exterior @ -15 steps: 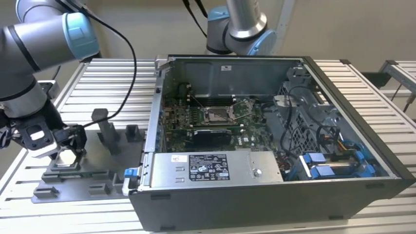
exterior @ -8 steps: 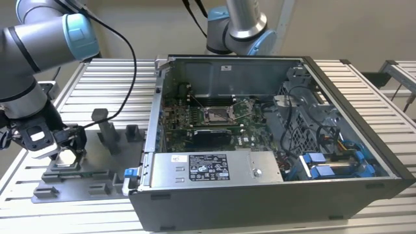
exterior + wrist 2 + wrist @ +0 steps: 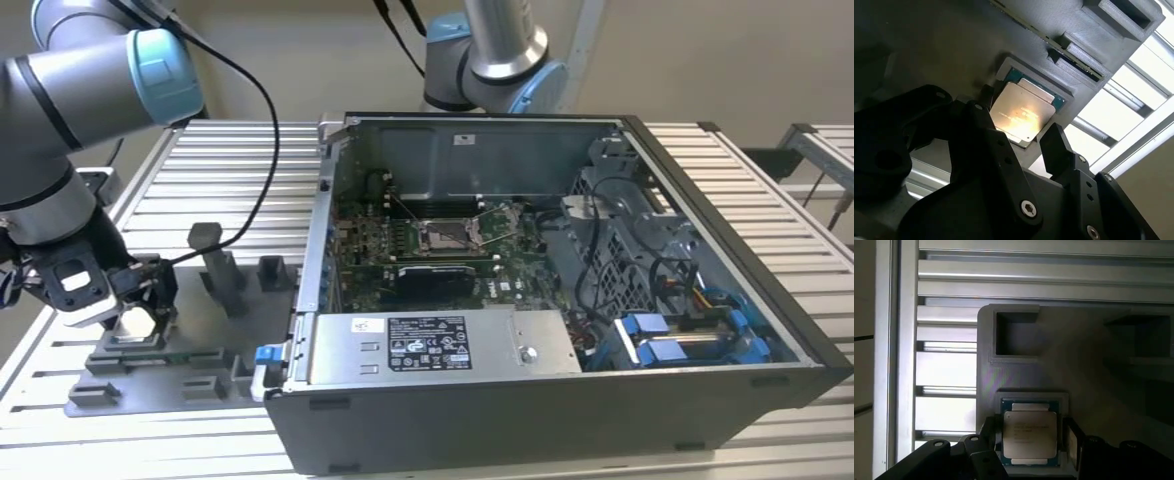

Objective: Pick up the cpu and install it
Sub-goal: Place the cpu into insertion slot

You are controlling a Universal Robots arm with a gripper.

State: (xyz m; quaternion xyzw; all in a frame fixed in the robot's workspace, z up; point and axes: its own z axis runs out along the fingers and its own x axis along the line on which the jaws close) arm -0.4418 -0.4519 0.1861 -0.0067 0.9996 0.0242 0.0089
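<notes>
At the exterior view's left, the black two-fingered gripper [image 3: 131, 303] hangs over the grey plastic tray with upright posts [image 3: 118, 396]. Its fingers [image 3: 988, 432] stand apart on either side of the small, flat, silvery-topped cpu [image 3: 138, 323]; whether they touch its edges I cannot tell. The chip lies flat in the tray's square recess, lid up, edges parallel to the walls (near-square, no clear long axis). A green rim frames its pale, glinting metal. Rightward, the open dark metal computer case [image 3: 534, 410] holds a green motherboard [image 3: 360, 262] with a square metal-framed socket [image 3: 447, 236].

cpu [image 3: 1030, 435] print, power supply label [image 3: 429, 345], unreadable
</notes>
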